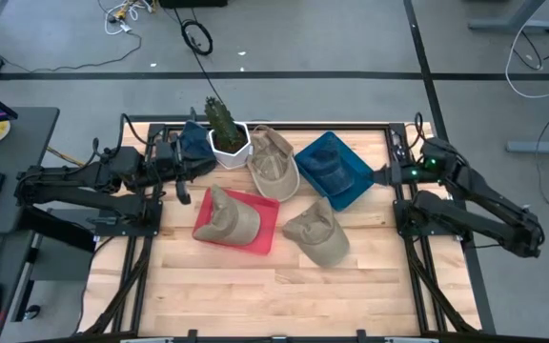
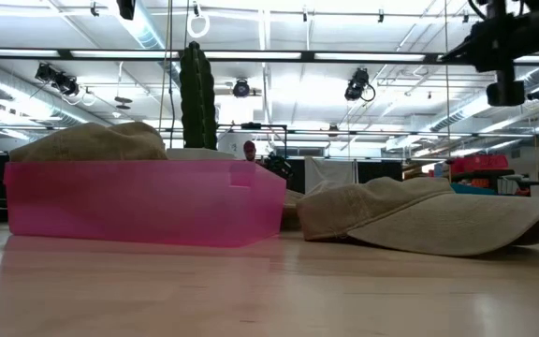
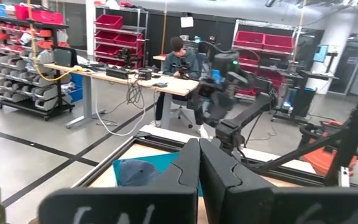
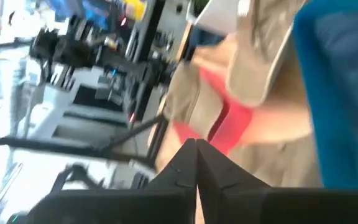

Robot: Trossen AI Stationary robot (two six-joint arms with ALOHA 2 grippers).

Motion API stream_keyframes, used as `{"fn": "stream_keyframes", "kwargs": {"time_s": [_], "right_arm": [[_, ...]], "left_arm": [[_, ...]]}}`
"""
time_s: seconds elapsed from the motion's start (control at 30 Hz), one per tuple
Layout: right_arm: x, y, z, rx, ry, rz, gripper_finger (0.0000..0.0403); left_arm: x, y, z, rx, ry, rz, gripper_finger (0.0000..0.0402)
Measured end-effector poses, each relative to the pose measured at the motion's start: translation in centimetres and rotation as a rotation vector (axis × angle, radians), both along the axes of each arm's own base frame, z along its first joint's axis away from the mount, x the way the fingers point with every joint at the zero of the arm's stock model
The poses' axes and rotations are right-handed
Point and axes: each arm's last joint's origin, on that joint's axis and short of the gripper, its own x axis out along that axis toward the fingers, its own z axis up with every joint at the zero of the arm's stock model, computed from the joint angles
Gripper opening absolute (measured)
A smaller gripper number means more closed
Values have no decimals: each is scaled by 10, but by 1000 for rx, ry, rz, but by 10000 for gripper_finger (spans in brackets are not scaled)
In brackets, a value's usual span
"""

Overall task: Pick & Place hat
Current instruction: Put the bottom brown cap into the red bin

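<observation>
The right hand [image 1: 381, 176] is seen pressed together with nothing between its fingers, poised at the right edge of the blue plastic tray [image 1: 351, 191], where a dark blue cap [image 1: 327, 170] lies. The left hand [image 1: 181, 187] is likewise pressed shut and empty, parked near the small white pot with a green cactus [image 1: 227, 136].

Three khaki fabric caps are spread out: one [image 1: 227, 215] is held in the pink plastic tray [image 1: 265, 233], one [image 1: 273, 162] is draped between the pot and the blue tray, and one [image 1: 320, 232] lies loose on the wooden tabletop [image 1: 284, 295].

Risk is judged here: with the fingers already shut, a descent onto soft cloth would only push a cap aside or shove the blue tray. A crown could be pinched thinly and slipped from. The cactus pot could be knocked if the middle cap is dragged.
</observation>
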Motion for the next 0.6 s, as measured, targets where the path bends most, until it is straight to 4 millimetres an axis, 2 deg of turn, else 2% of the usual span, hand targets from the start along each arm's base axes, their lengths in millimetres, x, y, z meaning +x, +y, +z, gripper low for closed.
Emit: {"fn": "stream_keyframes", "kwargs": {"time_s": [0.37,0.6], "right_arm": [[4,22,-2,97,28,183,2],[5,35,-3,218,66,278,1]], "left_arm": [[0,1,-5,-73,24,30,5],[2,1,-7,-66,42,30,5]]}}
